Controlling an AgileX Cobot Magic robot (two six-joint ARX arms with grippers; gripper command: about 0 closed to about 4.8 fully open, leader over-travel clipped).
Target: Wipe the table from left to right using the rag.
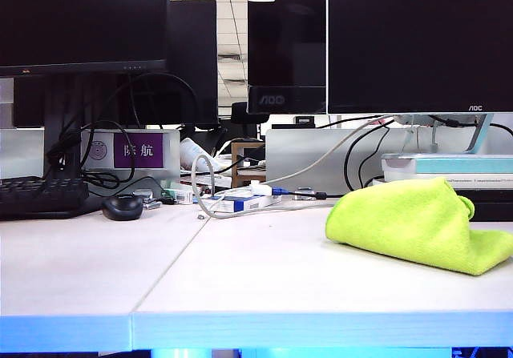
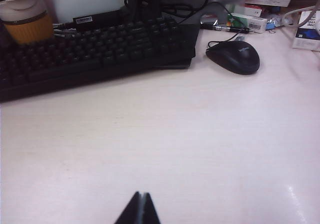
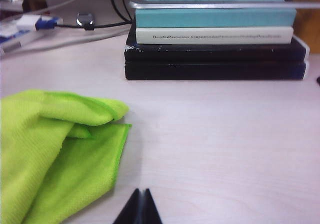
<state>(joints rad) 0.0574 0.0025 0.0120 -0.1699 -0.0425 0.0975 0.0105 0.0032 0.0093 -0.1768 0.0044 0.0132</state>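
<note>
The yellow-green rag (image 1: 417, 222) lies crumpled on the right side of the pale table (image 1: 240, 270), in front of a stack of books. In the right wrist view the rag (image 3: 55, 154) rests loose on the tabletop just beside my right gripper (image 3: 141, 191), which is shut with nothing in it and not touching the cloth. My left gripper (image 2: 142, 195) is shut too and empty, over bare table (image 2: 200, 144) in front of the keyboard. Neither gripper shows in the exterior view.
A black keyboard (image 2: 90, 48) and black mouse (image 2: 234, 56) sit at the back left, with an orange cup (image 2: 26, 17) behind. A book stack (image 3: 215, 38) stands at the back right. Monitors (image 1: 417, 42), cables and small boxes (image 1: 240, 202) line the rear. A seam (image 1: 168, 270) splits the desktop.
</note>
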